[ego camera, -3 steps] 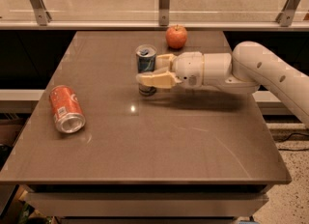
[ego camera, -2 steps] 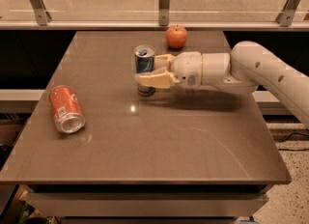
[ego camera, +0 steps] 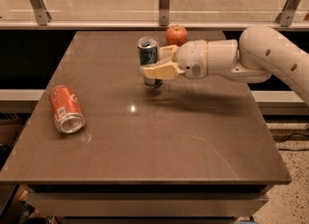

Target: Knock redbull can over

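White robot hand (ego camera: 153, 63) closed, fingers straddling upright slim blue-and-silver redbull can (ego camera: 147, 49) | brown counter (ego camera: 193, 136) | wide orange-red soda can (ego camera: 66, 108) lying left | red apple (ego camera: 176, 35) behind

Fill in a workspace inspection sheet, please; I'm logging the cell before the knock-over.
Surface: brown table, glossy.
Job's things: redbull can upright, toward the far edge.
Clutter: orange-red soda can on its side at left; apple behind the redbull can.
End effector: at the redbull can's right side, just above the table.
Cables: possibly a dark cord on the floor at right.
Surroundings: glass barrier with metal brackets behind the table.
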Controlling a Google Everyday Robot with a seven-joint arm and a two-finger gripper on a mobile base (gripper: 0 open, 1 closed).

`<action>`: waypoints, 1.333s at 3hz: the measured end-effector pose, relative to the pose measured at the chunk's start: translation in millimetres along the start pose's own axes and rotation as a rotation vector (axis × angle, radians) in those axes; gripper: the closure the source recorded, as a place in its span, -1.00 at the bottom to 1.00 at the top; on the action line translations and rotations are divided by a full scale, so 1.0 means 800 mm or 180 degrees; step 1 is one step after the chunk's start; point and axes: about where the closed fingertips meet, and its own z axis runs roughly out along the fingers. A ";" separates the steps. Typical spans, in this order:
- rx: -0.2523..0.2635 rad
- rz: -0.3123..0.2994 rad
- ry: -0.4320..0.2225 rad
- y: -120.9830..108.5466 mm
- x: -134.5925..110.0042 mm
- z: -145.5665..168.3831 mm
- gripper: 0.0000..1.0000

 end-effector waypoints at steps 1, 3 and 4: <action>0.0142 0.0005 0.0205 -0.005 -0.006 -0.011 1.00; 0.0443 -0.0035 0.0740 -0.021 -0.022 -0.038 1.00; 0.0578 -0.0052 0.1052 -0.034 -0.028 -0.051 1.00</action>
